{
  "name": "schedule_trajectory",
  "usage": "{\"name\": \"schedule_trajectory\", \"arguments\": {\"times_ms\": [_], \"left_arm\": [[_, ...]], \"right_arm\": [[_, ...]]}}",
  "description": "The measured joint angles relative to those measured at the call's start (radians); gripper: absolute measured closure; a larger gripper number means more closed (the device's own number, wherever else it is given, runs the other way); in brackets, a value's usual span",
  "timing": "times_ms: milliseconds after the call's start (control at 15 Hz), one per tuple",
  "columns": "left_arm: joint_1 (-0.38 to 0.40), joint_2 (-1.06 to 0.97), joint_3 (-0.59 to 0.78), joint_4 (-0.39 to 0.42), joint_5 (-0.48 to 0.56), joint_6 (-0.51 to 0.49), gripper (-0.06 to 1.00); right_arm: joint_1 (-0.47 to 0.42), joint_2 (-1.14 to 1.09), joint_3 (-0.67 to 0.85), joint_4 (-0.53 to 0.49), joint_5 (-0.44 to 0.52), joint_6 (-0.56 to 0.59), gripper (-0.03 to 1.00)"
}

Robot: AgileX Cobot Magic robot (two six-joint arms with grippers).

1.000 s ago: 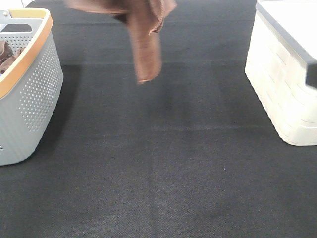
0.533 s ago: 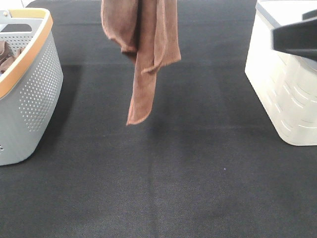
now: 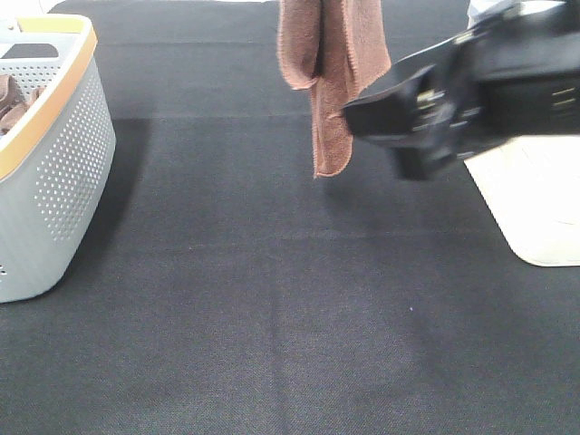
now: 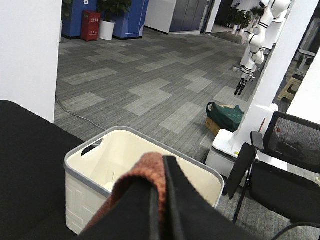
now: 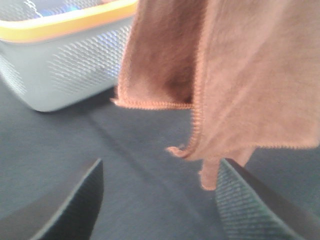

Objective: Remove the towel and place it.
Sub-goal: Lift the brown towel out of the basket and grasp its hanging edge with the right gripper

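The reddish-brown towel (image 3: 331,72) hangs bunched from above the top edge of the high view, its lower end well above the black mat. My left gripper (image 4: 160,200) is shut on the towel (image 4: 142,175) at its top, high over the black mat; this gripper is out of the high view. My right gripper (image 3: 362,113) reaches in blurred from the right, just beside the hanging towel. In the right wrist view its fingers (image 5: 90,190) stand apart, and the towel (image 5: 240,75) hangs close in front of the open gripper (image 5: 160,170), not between the fingers.
A grey perforated basket with an orange rim (image 3: 63,172) stands at the left and holds other bunched brown cloths (image 3: 9,100); it also shows in the right wrist view (image 5: 65,65). The white bin (image 3: 535,199) stands at the right, partly behind my right arm.
The hanging towel has moved to the right, from left of centre to right of centre. My right arm has swung in from the right edge, up beside the towel.
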Motion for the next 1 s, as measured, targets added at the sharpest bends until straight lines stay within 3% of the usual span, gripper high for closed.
{"name": "schedule_trajectory", "arguments": {"times_ms": [200, 400, 733, 1000], "left_arm": [[0.0, 0.0, 0.0, 0.0, 0.0, 0.0, 0.94], [0.0, 0.0, 0.0, 0.0, 0.0, 0.0, 0.94], [0.0, 0.0, 0.0, 0.0, 0.0, 0.024, 0.94], [0.0, 0.0, 0.0, 0.0, 0.0, 0.027, 0.94]], "right_arm": [[0.004, 0.072, 0.0, 0.015, -0.104, 0.019, 0.35], [0.005, 0.088, 0.0, 0.018, -0.107, 0.019, 0.35], [0.006, 0.073, -0.002, 0.04, 0.002, 0.024, 0.35], [0.006, 0.039, -0.002, 0.04, 0.01, 0.067, 0.35]]}}
